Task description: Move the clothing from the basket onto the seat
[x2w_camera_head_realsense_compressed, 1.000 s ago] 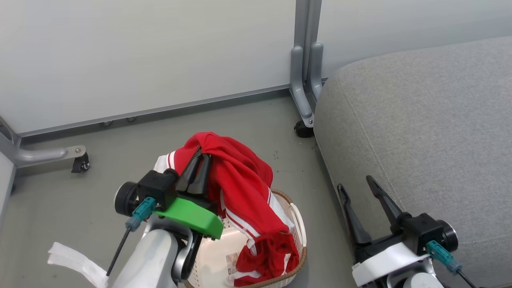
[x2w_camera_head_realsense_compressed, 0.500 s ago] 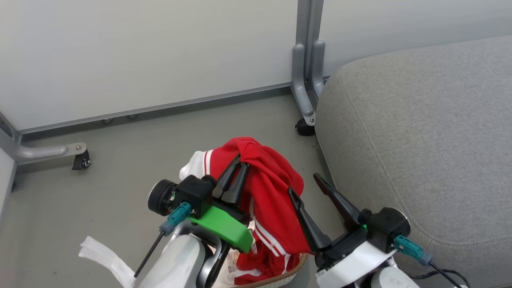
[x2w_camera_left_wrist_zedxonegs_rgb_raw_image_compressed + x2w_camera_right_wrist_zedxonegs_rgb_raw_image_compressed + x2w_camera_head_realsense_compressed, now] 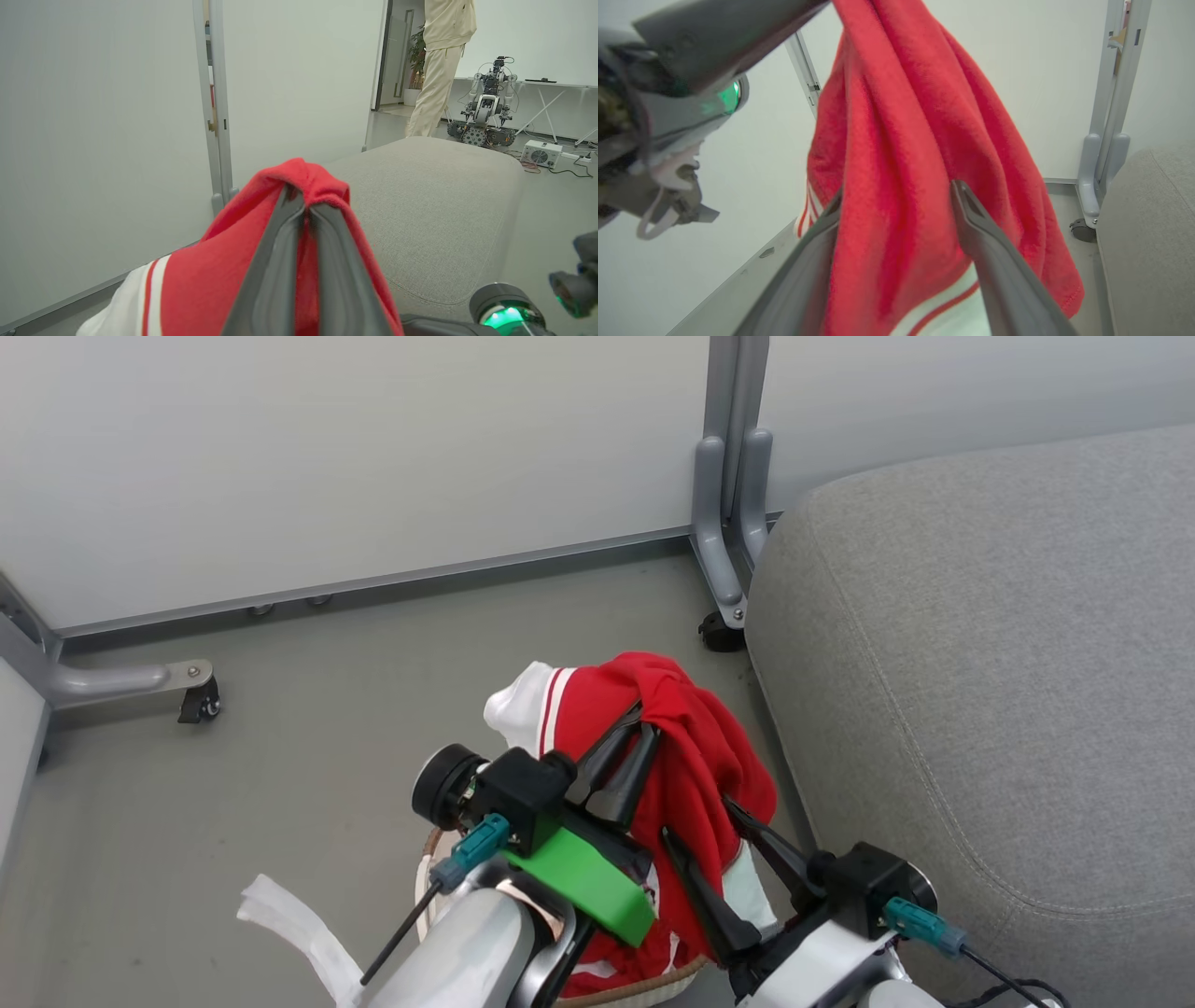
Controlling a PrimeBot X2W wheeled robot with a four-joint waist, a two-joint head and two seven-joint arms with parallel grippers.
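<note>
Left gripper (image 3: pixel 644 721): pinched tight on a top fold of the clothing (image 3: pixel 691 765), fingers pressed together with red cloth bunched over their tips. Held up above the basket (image 3: pixel 644 987), at the middle of the head view. Draped down from that pinch in long red folds, with a white panel and white stripe trim on the left side. More red fabric low inside the brown rim, behind the arms; cannot tell whether it is the same garment or another.

Right gripper (image 3: pixel 698 819): spread wide, lower than the pinch, one dark finger on either side of the hanging cloth. Straddling it, not clamped on it. White hem with a red line hanging between the finger bases in the right wrist view.

Seat (image 3: pixel 980 663): broad grey cushion just beside the raised clothing, on its right, rounded edge and stitched seam facing the basket. Not touched by the cloth.
</note>
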